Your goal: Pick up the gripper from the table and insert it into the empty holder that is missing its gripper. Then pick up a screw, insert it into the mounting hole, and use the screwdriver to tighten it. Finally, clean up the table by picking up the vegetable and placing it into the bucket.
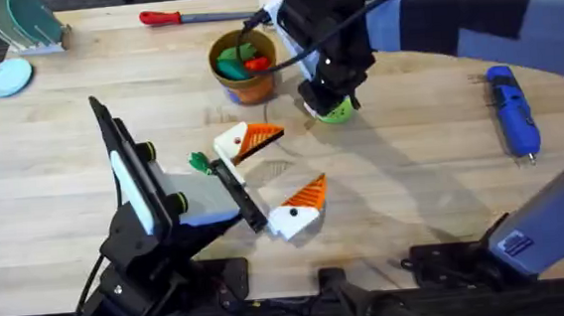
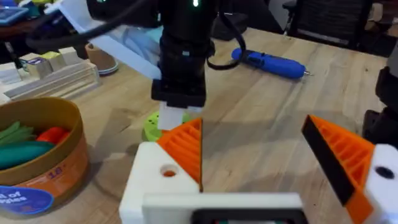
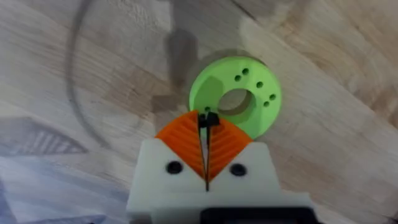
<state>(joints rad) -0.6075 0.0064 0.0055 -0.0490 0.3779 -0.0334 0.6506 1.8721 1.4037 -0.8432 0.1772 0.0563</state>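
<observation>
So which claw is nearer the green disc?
Right. The right claw sits directly over the green disc, fingers closed at its rim. The left claw is farther off, nearer the table's middle.

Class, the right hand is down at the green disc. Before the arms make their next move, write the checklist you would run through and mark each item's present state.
1. Orange pad seated in the holder on the left hand: ok.
2. Mounting hole free of a screw: ok, orange shows through it.
3. Right hand holds a screw: cannot tell. It is shut on a small dark piece over the green disc.
4. Screwdriver free to pick up: ok, it lies alone on the table.
5. Vegetable in the bucket: not ok, it lies beside the left hand.
</observation>
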